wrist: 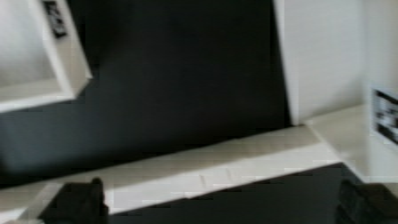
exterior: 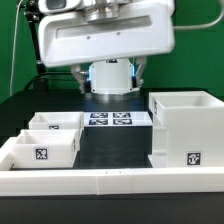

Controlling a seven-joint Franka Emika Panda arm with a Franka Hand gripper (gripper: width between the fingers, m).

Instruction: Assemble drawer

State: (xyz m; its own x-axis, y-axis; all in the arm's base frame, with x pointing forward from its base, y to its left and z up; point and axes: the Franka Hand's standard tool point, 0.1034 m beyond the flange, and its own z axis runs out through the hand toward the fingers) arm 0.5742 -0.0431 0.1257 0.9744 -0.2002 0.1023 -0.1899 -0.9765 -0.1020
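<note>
Jaws are spread wide with nothing between them. The gripper (wrist: pixel 228 203) hangs over the table (exterior: pixel 115 152), clear of every part. The drawer is in pieces: the housing (exterior: pixel 186 128) is upright on the exterior view's right, the two trays (exterior: pixel 40 152) (exterior: pixel 58 122) are one behind the other on its left, and the marker board (exterior: pixel 110 120) lies between. We'd guess the next step is picking up a tray. We should come down square over one side wall, grip mid-wall so it can't yaw, and carry it level.

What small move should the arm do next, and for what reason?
Probably move toward the trays on the exterior view's left and descend. The gripper is open and empty above bare table, and the trays lie apart from the housing, not yet inserted.
</note>
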